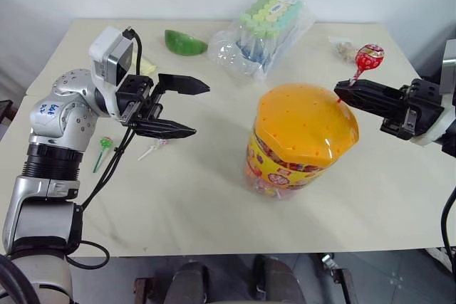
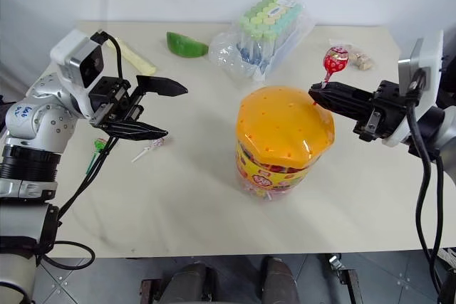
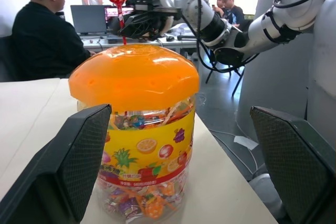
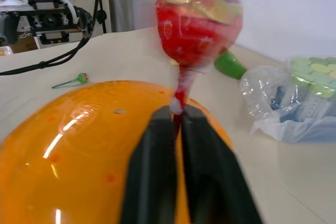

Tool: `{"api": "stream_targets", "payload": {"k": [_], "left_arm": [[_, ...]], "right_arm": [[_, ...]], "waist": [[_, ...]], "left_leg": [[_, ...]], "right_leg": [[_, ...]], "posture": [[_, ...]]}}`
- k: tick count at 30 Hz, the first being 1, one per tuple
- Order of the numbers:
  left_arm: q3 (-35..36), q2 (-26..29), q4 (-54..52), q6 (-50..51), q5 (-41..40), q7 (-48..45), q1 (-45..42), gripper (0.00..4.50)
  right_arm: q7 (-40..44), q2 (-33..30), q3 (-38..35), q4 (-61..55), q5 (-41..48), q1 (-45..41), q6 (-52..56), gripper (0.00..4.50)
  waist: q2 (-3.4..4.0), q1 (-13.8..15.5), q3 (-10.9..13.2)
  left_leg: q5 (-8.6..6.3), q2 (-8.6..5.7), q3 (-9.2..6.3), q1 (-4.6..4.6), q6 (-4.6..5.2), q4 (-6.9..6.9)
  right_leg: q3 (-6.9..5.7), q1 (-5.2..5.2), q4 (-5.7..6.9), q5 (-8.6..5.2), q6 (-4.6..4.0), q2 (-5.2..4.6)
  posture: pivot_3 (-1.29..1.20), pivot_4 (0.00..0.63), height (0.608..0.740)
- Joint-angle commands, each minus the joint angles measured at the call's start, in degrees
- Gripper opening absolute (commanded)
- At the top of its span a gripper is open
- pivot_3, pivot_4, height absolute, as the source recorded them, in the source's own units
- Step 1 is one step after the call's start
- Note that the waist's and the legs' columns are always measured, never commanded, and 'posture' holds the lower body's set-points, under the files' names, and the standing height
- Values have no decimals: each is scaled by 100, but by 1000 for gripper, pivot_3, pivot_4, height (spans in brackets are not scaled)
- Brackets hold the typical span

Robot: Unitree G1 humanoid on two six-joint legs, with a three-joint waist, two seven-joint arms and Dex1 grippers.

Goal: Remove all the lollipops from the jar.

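The jar (image 1: 303,140), an orange tub with a domed, hole-dotted lid and a printed label, stands right of the table's middle. A red lollipop (image 1: 369,56) stands upright over the lid's right rim, its stick reaching down to the lid. My right gripper (image 1: 340,90) is shut on that stick, seen pinched between the fingers (image 4: 152,145) in the right wrist view. My left gripper (image 1: 199,109) hovers open to the left of the jar, pointing at it. A green lollipop (image 1: 104,144) and a white lollipop (image 1: 153,149) lie on the table under the left arm.
A clear bag of green-capped tubes (image 1: 267,26) lies behind the jar, a green wedge (image 1: 185,43) to its left, and a small wrapped item (image 1: 344,49) at the back right. A yellow strip (image 2: 135,56) lies at the back left. Seated people (image 3: 44,35) show beyond the table.
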Motion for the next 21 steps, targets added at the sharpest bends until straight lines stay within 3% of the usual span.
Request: {"api": "stream_targets", "payload": {"k": [1,9,15,21], "left_arm": [[-93,99,131,-203,-152,-642,-319,4500],[-402,110,452,-454,-123,-642,-503,4500],[-718,131,763,-773,55,-642,-631,4500],[-830,138,886,-852,202,-642,-694,4500]], "right_arm": [[-289,-324,-491,-228,259,-456,95,28],[-920,-767,-1224,250,187,-862,360,28],[-878,-1725,-1638,1102,-1174,916,1517,28],[-575,-1589,-1423,1268,-1900,2350,1926,28]], "waist": [[2,-2,1],[2,2,1],[1,15,1],[6,-25,0]], "left_leg": [[0,0,0,0,0,0],[-2,1,1,-3,-1,-5],[-9,-2,2,-10,12,-3],[-9,0,9,-10,13,-7]], "right_leg": [[0,0,0,0,0,0],[-1,-2,-7,0,0,1],[-3,-1,-14,1,2,-2],[1,-6,-16,2,4,1]], "posture": [[0,150,740],[0,150,740],[0,150,740],[0,150,740]]}}
